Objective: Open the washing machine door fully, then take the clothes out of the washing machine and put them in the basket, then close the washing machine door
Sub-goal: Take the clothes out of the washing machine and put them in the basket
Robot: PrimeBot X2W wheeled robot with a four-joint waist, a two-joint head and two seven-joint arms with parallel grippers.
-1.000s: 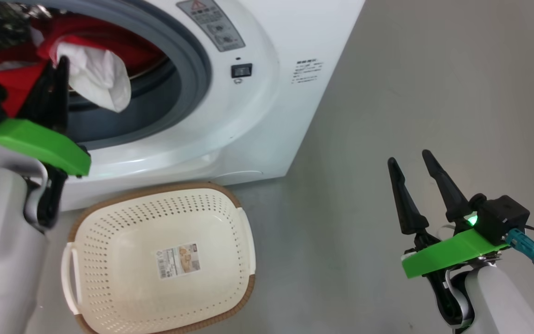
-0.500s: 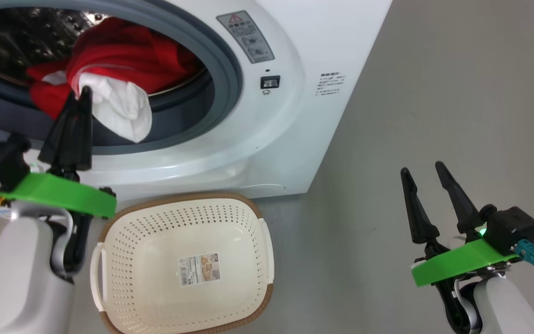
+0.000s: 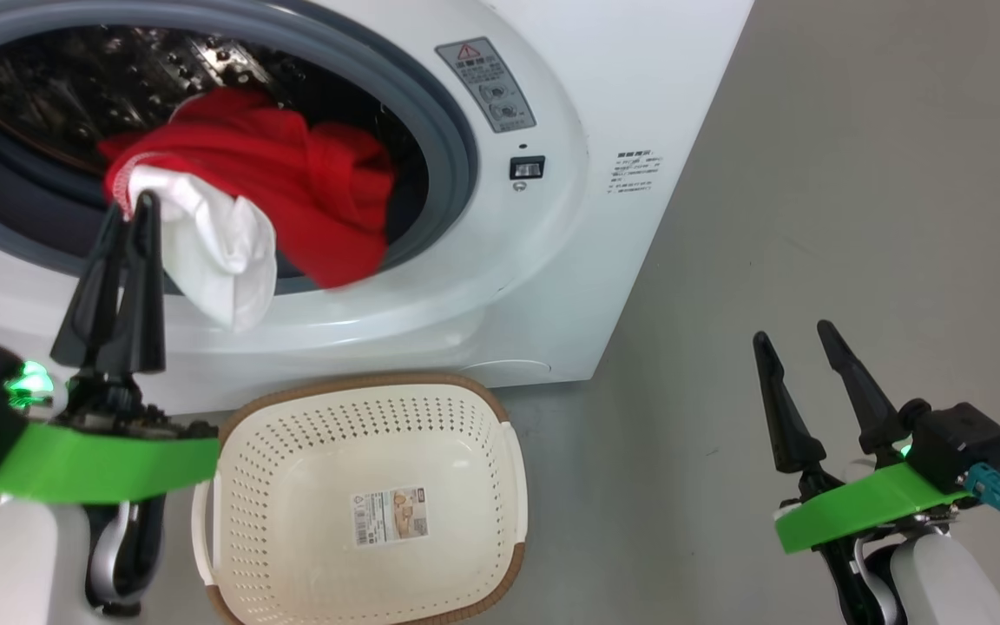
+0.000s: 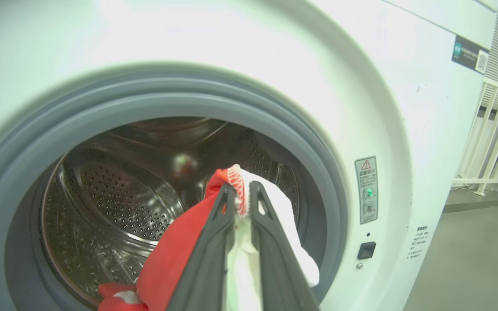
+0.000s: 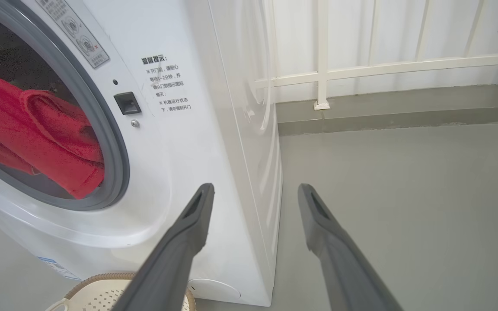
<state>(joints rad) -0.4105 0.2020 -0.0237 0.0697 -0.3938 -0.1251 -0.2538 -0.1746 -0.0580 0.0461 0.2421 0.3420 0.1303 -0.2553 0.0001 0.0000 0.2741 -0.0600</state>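
Clothes (image 3: 292,187): pinched by my left gripper (image 3: 131,206), half out of the washing machine (image 3: 535,286). Basket (image 3: 292,434) empty. Right gripper (image 3: 793,333) gapes idle. Transfer, closing remain.

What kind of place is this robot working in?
Probably a laundry corner, perhaps a balcony: a white front-loading washing machine, a cream basket on the grey floor, and a white railing behind.
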